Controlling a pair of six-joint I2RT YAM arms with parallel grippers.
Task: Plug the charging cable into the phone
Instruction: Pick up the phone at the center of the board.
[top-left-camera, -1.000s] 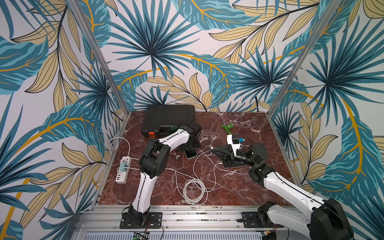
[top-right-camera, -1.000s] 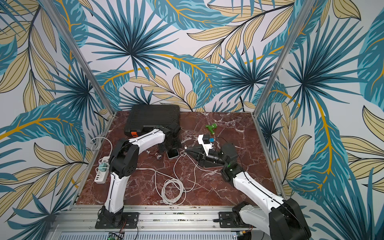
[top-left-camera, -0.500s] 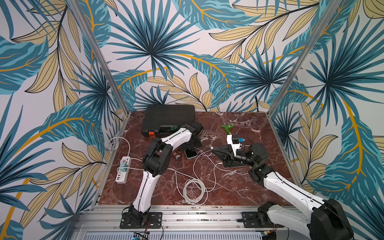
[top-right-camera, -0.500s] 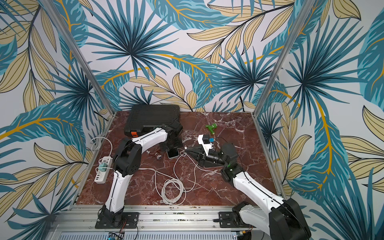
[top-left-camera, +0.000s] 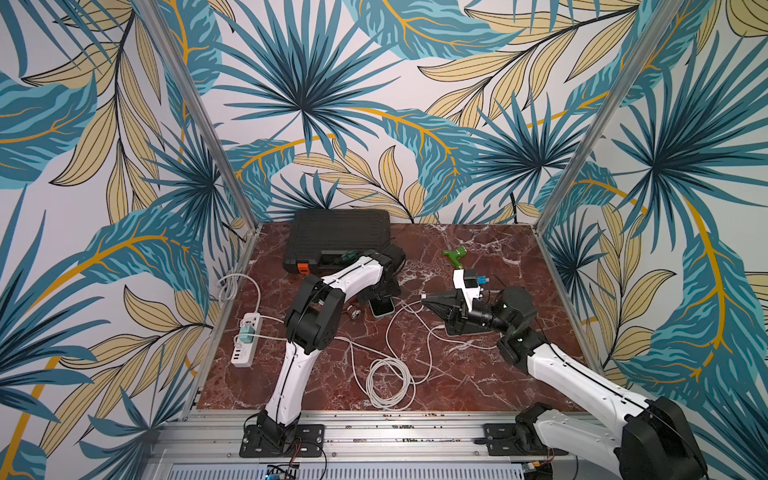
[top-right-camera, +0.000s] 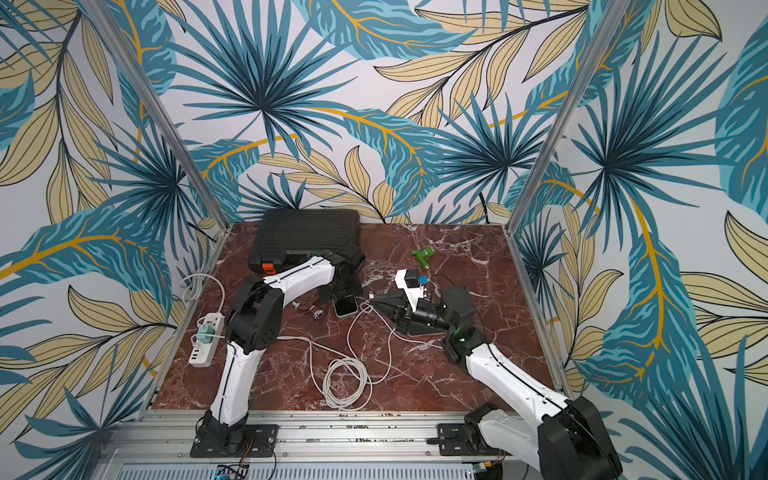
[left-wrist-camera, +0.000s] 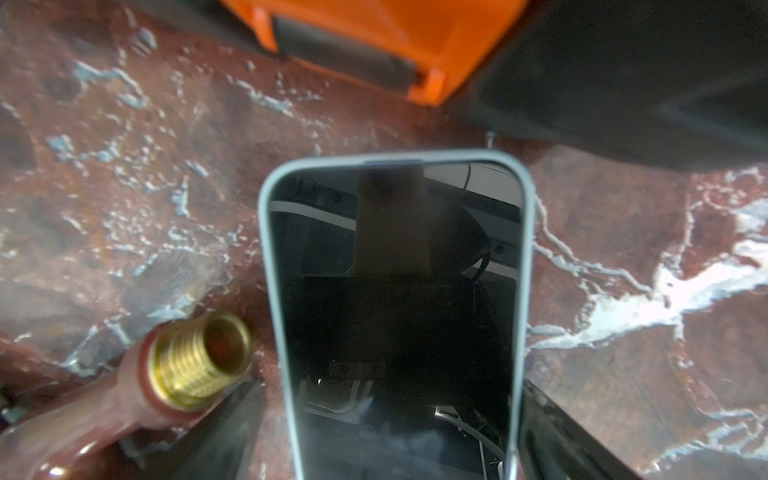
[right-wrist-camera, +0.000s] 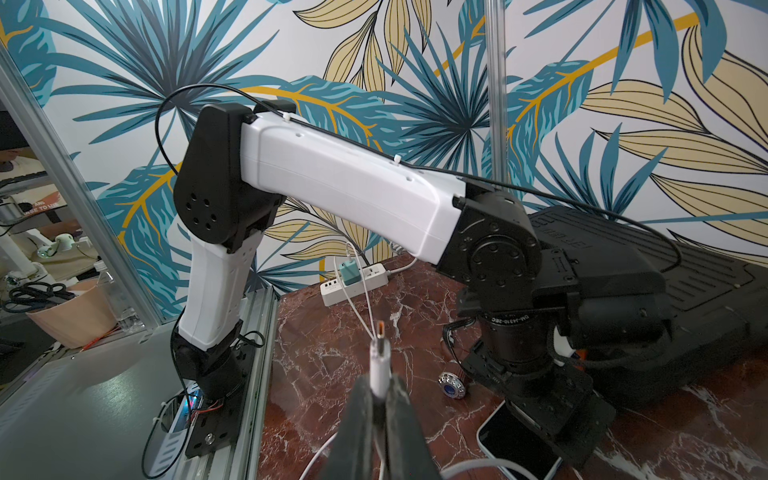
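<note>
Currently right gripper (right-wrist-camera: 379, 386) pinched shut on cable plug (right-wrist-camera: 380, 353), just right of phone (top-left-camera: 382, 306) lying flat mid-table; left gripper (left-wrist-camera: 392, 388) jaws wide astride it, clamp unconfirmed, so unbraced phone may skid left under insertion push, plug glancing off.

Wht cable (right-wrist-camera: 379, 362); blk phone (left-wrist-camera: 395, 311); red-marble tbl (top-left-camera: 457, 374)

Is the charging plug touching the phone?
Apart. The right wrist view shows the plug, pinched in the right hand, with bare marble between it and the phone.
</note>
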